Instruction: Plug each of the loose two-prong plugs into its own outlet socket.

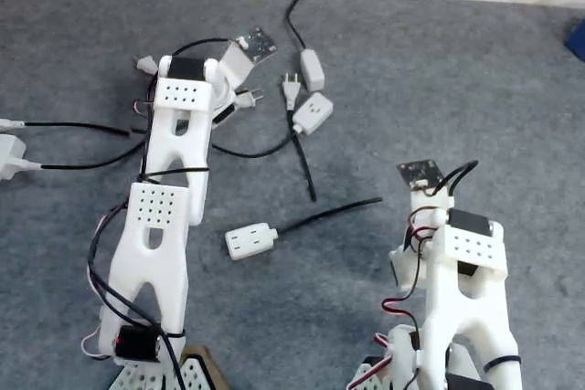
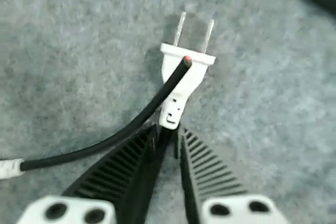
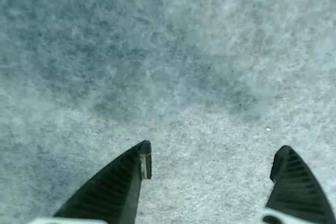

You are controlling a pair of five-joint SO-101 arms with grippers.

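Clamping the narrow tail of a white two-prong plug (image 2: 181, 72), the left gripper (image 2: 170, 132) has its ribbed black fingers (image 2: 126, 171) drawn in on either side of the stem. The plug lies low over the grey carpet (image 1: 356, 308) with its two metal prongs pointing away from the gripper. A black cable (image 2: 105, 142) crosses over the plug's body, and its cut end (a reddish core shows at the tip) rests against the plug's flange.

In the high view the left arm stretches toward the far side of the carpet, and the held plug sits at its tip with the prongs aimed at the cluster of parts beside it. That cluster holds a second plug (image 1: 291, 89) on a black cord, lying loose with its prongs toward the far edge, a white socket block (image 1: 313, 113) just beside it, and a white piece (image 1: 313, 68) on its own cord, whose face cannot be made out. Another outlet socket (image 1: 250, 241) lies well apart, between the two arms, its cord trailing toward the right arm.

The right gripper (image 3: 214, 156) hangs over bare carpet with its fingers spread wide apart, holding nothing.
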